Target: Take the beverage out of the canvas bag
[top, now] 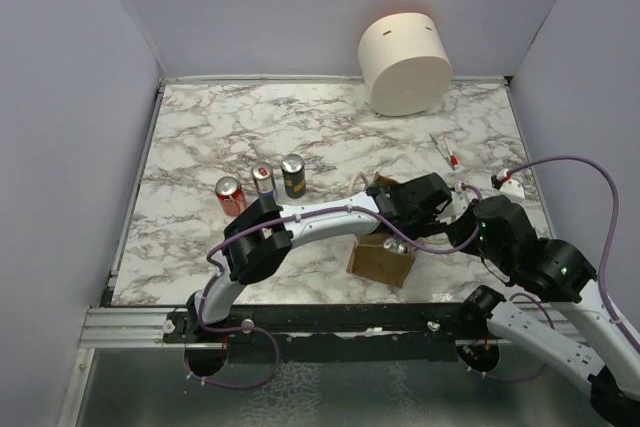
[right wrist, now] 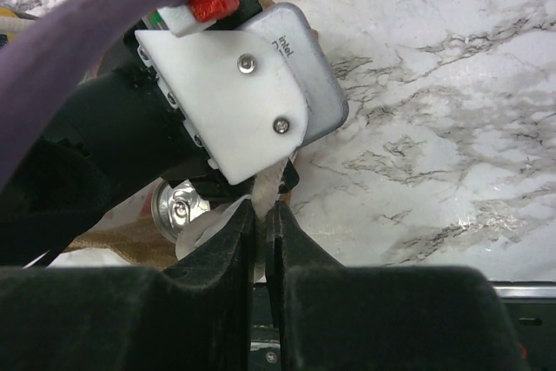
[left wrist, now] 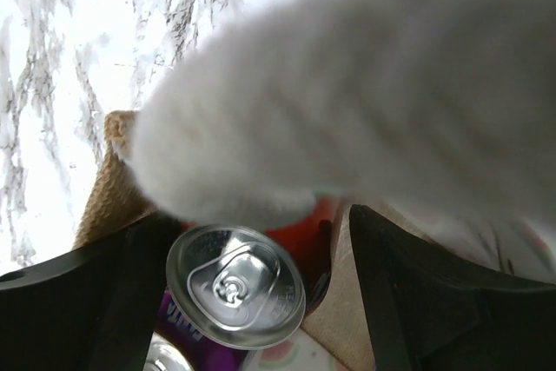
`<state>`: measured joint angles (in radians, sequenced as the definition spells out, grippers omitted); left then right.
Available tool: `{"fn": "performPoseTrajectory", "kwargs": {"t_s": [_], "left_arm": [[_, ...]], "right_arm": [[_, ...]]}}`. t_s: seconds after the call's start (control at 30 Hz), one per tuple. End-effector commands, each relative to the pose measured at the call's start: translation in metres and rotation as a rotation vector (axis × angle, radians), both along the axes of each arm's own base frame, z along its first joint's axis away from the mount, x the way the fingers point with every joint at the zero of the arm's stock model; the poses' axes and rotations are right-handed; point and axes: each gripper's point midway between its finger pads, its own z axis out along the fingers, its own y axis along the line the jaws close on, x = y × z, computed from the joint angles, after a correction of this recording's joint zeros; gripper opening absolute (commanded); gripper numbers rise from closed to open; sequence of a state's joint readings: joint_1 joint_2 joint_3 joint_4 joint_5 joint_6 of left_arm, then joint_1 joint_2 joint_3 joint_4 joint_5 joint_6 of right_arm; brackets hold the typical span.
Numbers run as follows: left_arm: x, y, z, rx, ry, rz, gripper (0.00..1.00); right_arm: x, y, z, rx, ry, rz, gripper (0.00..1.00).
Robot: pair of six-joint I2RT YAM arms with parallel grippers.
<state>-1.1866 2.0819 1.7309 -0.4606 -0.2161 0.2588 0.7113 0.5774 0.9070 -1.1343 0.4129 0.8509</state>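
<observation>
Left tool [left wrist: 252, 301] astride can [left wrist: 234, 288] inside canvas bag [left wrist: 109, 197]

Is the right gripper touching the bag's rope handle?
Touching. In the right wrist view, the right gripper has its fingers pinched together on the white rope handle of the bag, with only a narrow gap visible between them.

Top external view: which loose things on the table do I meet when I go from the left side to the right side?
red can → silver can → dark can → canvas bag → thin white and red pen
</observation>
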Motion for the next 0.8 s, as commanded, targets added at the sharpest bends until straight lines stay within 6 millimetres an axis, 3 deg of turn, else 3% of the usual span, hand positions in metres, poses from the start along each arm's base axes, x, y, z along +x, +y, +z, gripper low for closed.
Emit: {"fn": "performPoseTrajectory", "kwargs": {"t_s": [0.0,0.13,0.33,0.47,0.77], "left_arm": [[-0.011,0.02,-0.054,0.146,0.062,-0.01,0.83],[-0.014,0.023,-0.058,0.154,0.079,-0.013,0.82],[-0.013,0.027,-0.051,0.157,0.074,-0.012,0.7],[-0.009,0.028,-0.032,0.135,0.044,-0.001,0.56],[-0.006,0.028,0.011,0.064,0.024,0.034,0.4]], "right_arm": [[0.003,0.006,0.005,0.017,-0.025,0.028,0.09],[0.003,0.006,0.006,0.02,-0.027,0.024,0.09],[0.003,0.005,0.006,0.021,-0.026,0.016,0.09],[0.002,0.003,0.006,0.024,-0.029,0.009,0.09],[0.002,0.001,0.007,0.027,-0.03,-0.008,0.09]]}}
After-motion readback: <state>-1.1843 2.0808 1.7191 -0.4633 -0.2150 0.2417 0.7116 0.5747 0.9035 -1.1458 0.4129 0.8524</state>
